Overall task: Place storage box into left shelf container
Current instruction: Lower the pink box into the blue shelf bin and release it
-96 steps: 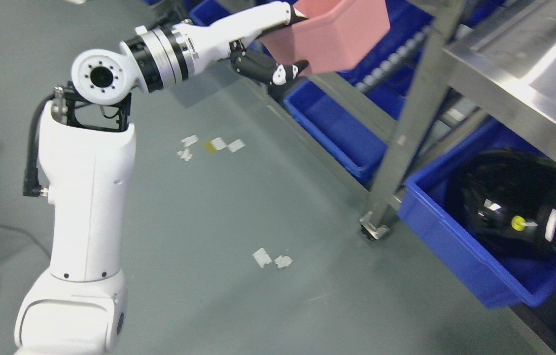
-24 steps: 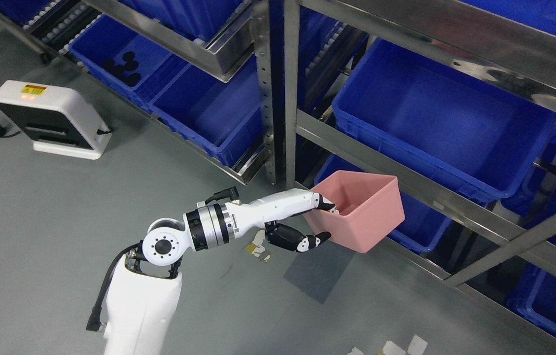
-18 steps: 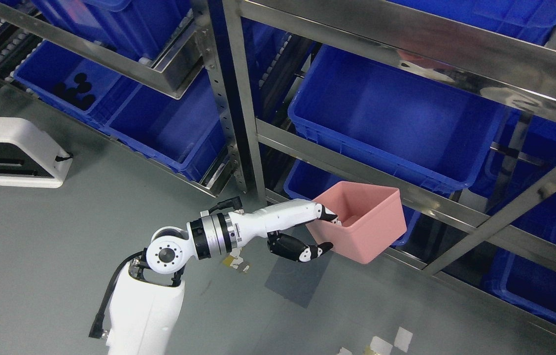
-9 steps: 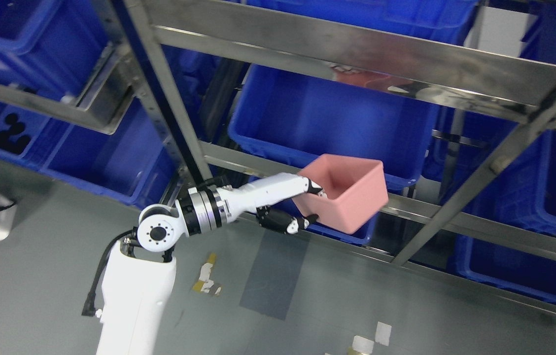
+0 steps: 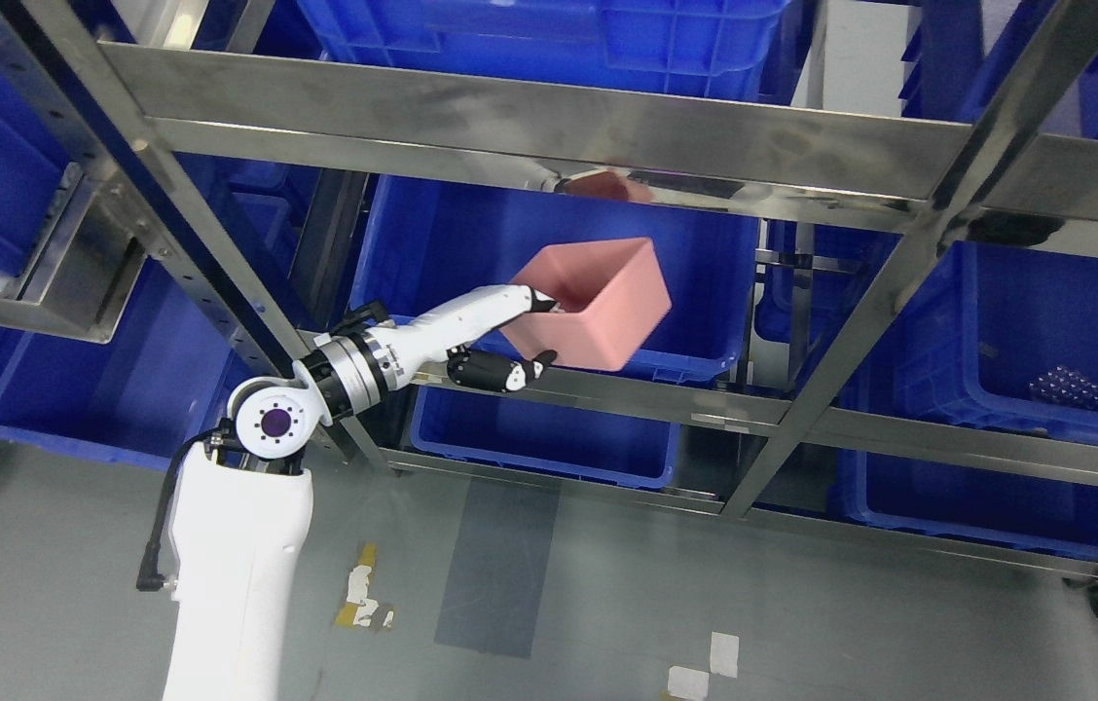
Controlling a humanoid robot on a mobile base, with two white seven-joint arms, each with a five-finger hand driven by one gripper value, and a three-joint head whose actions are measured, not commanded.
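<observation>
My left hand (image 5: 531,331) is shut on the near wall of a pink open-topped storage box (image 5: 598,297), with fingers inside the rim and the thumb under it. The box is tilted and held in front of a large blue shelf container (image 5: 705,253) on the middle shelf level, just above the steel front rail (image 5: 607,389). The box is empty inside. My left arm rises from the lower left. My right arm is out of view.
Steel shelf uprights (image 5: 208,253) and a diagonal brace (image 5: 860,312) frame the opening. More blue bins sit below (image 5: 549,438), at left (image 5: 121,389) and at right (image 5: 1045,341), the right one holding small shiny balls (image 5: 1065,387). An upper steel rail (image 5: 530,122) runs above the box.
The camera has swung up and to the right towards the shelf. My left hand has lifted the pink box from below the rail up to the level of the middle blue container.
</observation>
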